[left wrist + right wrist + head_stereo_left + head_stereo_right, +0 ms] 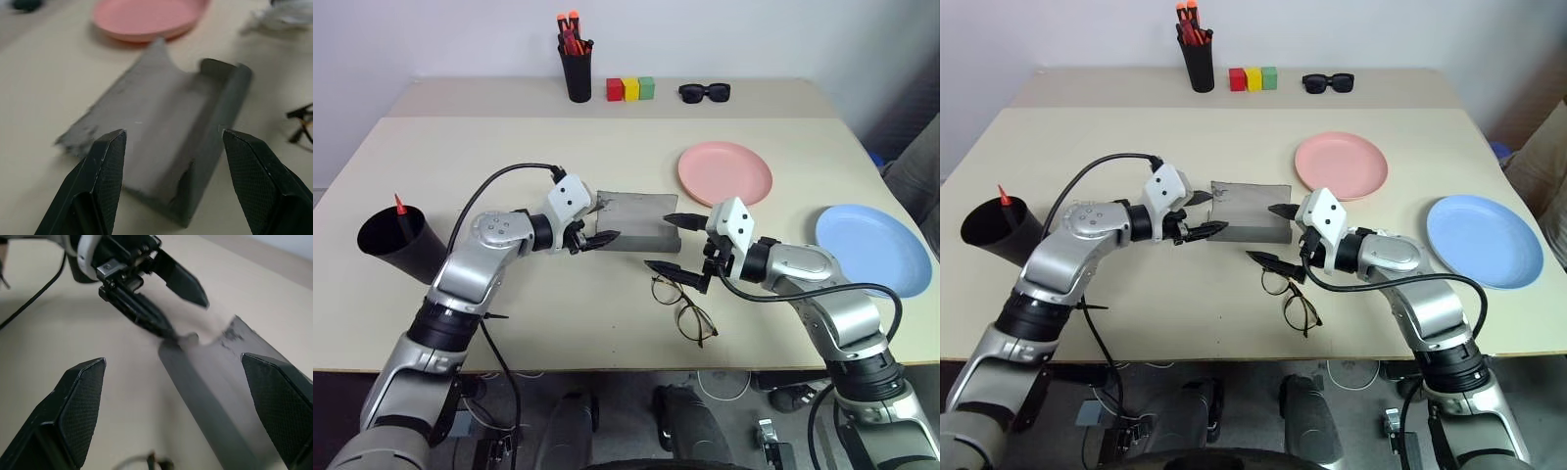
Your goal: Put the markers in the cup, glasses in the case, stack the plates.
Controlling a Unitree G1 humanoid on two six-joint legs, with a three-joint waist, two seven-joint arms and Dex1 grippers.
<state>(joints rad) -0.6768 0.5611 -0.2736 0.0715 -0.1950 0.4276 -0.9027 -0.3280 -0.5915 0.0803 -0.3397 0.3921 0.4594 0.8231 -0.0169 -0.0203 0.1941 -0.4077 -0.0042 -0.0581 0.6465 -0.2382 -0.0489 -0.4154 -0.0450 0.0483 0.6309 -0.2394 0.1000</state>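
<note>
Beige table [607, 157]. Grey felt case [636, 220] lies open mid-table between both claws: left gripper [600, 223] part open at its left edge, holding nothing; right gripper [672, 241] fully wide, empty, over wire-frame glasses [683, 304]. Pink plate [724, 172] behind the case, blue plate [873, 248] far right. Black cup [396, 243] far left with a red marker [400, 205]. Left wrist view shows the case's raised flap.

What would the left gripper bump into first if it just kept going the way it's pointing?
Most likely the grey case: the open left gripper aims straight at it, and it lies right ahead between the fingers.
</note>
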